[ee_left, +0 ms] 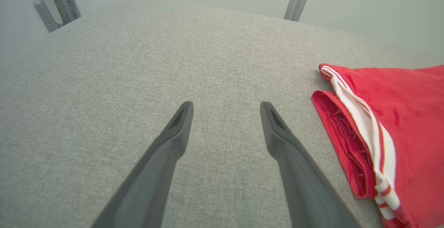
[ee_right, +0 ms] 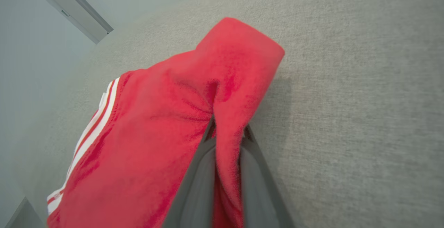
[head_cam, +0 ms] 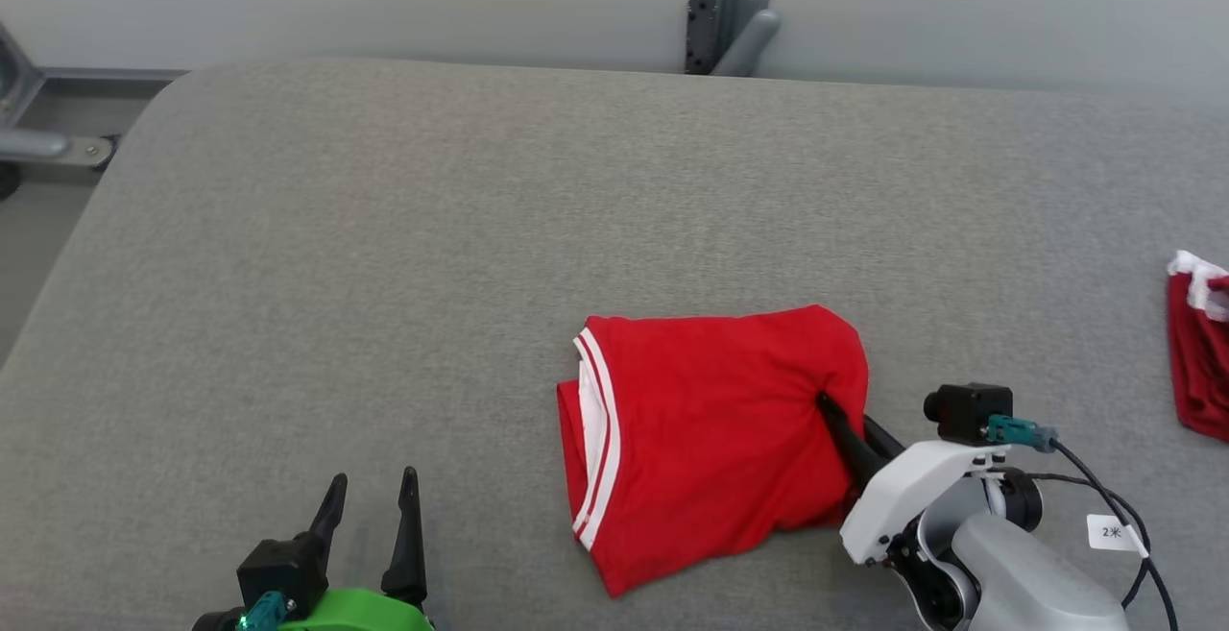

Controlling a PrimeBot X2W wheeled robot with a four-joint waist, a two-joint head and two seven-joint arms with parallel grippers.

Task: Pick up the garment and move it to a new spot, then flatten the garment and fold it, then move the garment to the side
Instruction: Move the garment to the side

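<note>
Two grippers work over a grey padded surface (head_cam: 384,228), described here from left to right. The left gripper (head_cam: 374,477) sits at the lower left of the head view, its two dark fingers spread wide apart with nothing between them. Its own wrist view shows bare grey cloth ahead of and between the fingertips. The garment (head_cam: 720,420), red and folded into a rough rectangle, lies to the right of this gripper and clear of it, not touching either finger. The edge nearest the left gripper carries white stripes (head_cam: 600,420), and beneath that edge a lower red layer pokes out. Beyond the garment, at the far edge of the surface, a metal post (head_cam: 725,7) stands against the pale wall. The right gripper (head_cam: 845,424) meets the garment at its right-hand edge, with the fingers pointing up and to the left in the head view. One finger lies on top of the cloth and the other is largely hidden under it. In the right wrist view the two fingers stand close together, clamped on a raised fold of red fabric that bunches up between them and rises past their tips. The rest of the garment spreads to the left of the fingers and the surface lies bare to their right. A wrist camera (head_cam: 970,412) sits on the white housing behind the fingers, and a white tag (head_cam: 1111,532) hangs from its cable. Farther right of this gripper, well apart from it, a second red cloth (head_cam: 1200,352) with white trim lies at the frame edge
</note>
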